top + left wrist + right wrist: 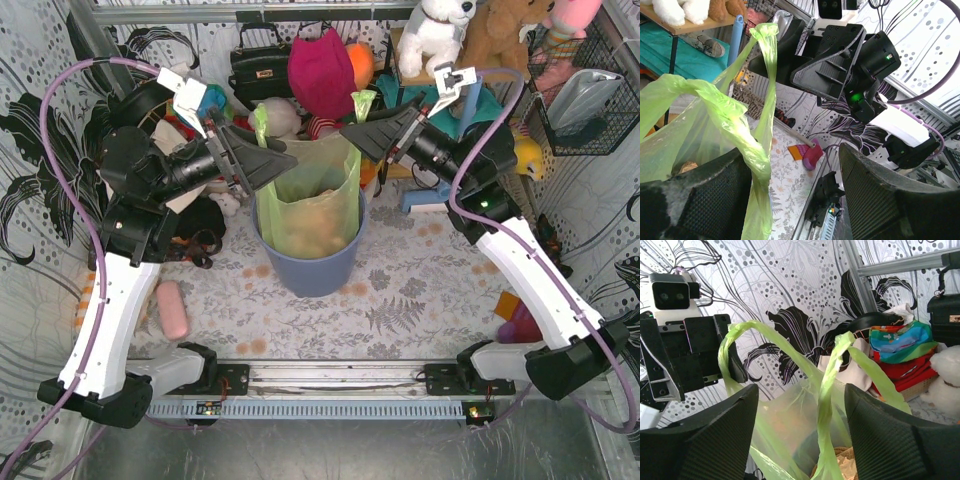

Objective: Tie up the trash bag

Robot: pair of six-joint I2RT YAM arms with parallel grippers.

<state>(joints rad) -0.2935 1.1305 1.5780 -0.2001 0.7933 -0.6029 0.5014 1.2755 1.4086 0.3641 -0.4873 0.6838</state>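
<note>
Trash bag [312, 205] sits in blue bin [308, 272], mid surface, with 2 handles upright. Left end effector [275, 163] is wide and empty, just beside left handle [261, 122]. Right end effector [360, 137] is wide and empty, lined up on right handle [363, 102]. Best approach, I judge: pinch each handle low, then cross them gently, since the film is thin.

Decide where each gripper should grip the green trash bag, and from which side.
On the trash bag, probably the two handle loops: left gripper takes the left loop from the left, right gripper the right loop from the right. Both stand upright, bunched into narrow straps above the bin, near the open jaws.
</note>
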